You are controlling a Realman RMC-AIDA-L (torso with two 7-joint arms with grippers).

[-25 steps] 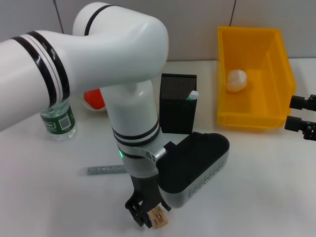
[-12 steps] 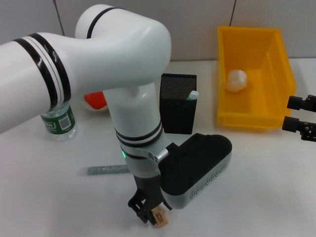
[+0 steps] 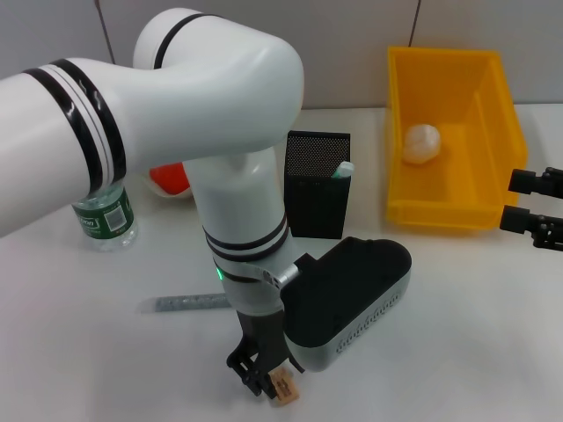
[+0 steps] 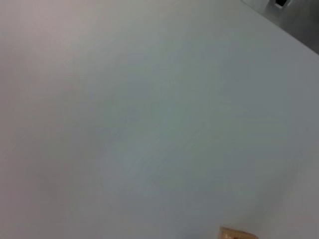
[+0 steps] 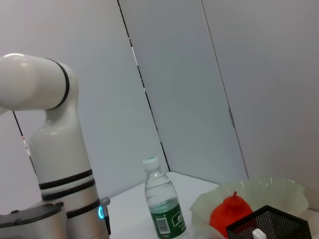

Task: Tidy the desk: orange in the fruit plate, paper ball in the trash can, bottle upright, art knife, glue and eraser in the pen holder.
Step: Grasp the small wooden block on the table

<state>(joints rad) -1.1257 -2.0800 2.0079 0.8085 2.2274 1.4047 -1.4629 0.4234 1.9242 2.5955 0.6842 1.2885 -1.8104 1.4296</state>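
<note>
The eraser (image 3: 282, 385) lay flat on the desk (image 3: 457, 334) at its near edge, a small tan block — light, stiff enough to pinch, and probably a little grippy rather than slick. Its long sides looked the sensible place to take hold, squarely, so it would not twist out. The left gripper (image 3: 260, 373) stood right over it, fingers down and touching or just beside the block; whether they were clamped on it or only straddling it could not be told. To the left lay the art knife (image 3: 186, 303), flat on the desk. Farther off stood the pen holder (image 3: 317, 186) with the glue (image 3: 343, 169) already in it, and the bottle (image 3: 104, 214) upright at far left. The right gripper (image 3: 533, 207) hung idle at the right, beside the trash can (image 3: 449, 132) — its fingers apart, holding nothing.
</note>
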